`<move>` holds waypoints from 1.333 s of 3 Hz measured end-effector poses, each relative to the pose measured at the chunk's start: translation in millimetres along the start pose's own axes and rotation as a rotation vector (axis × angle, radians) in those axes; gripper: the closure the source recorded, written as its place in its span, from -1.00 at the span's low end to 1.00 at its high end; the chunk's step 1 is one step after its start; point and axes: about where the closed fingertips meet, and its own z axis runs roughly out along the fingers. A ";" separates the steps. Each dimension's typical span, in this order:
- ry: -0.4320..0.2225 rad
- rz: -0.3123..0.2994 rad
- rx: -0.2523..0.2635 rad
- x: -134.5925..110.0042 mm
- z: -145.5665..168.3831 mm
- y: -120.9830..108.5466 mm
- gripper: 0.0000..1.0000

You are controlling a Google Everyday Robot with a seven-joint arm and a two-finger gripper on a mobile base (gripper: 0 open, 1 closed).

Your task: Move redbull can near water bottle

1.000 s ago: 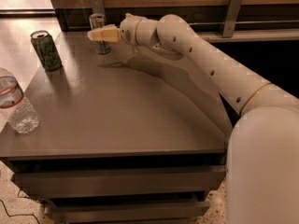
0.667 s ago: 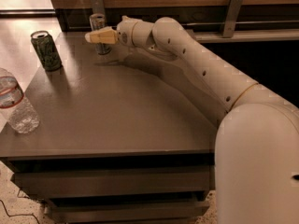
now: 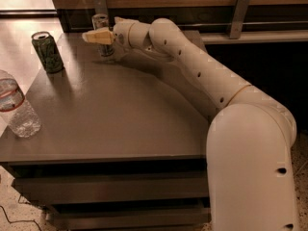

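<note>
The redbull can [image 3: 101,22], slim and silvery, stands upright at the back of the dark table [image 3: 125,124]. My gripper [image 3: 96,35] reaches in from the right at the can's mid height and crosses in front of it, hiding its middle. The can's top and base show above and below the gripper. The water bottle [image 3: 16,110], clear and crinkled with a red-edged white label, stands at the table's front left edge, far from the can.
A wider green can [image 3: 47,52] stands at the table's back left, between the redbull can and the bottle. A wood-panelled wall with metal brackets [image 3: 239,13] runs close behind the table. My white arm [image 3: 202,71] spans the right side.
My gripper has moved a little to the left, further across the redbull can. The can, the green can and the bottle have not moved.
</note>
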 end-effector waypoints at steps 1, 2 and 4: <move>-0.002 -0.001 -0.004 0.2 4.1 1.1 -0.21; -0.001 0.000 -0.008 0.7 6.2 3.4 0.26; -0.001 0.001 -0.015 1.6 10.3 7.8 1.00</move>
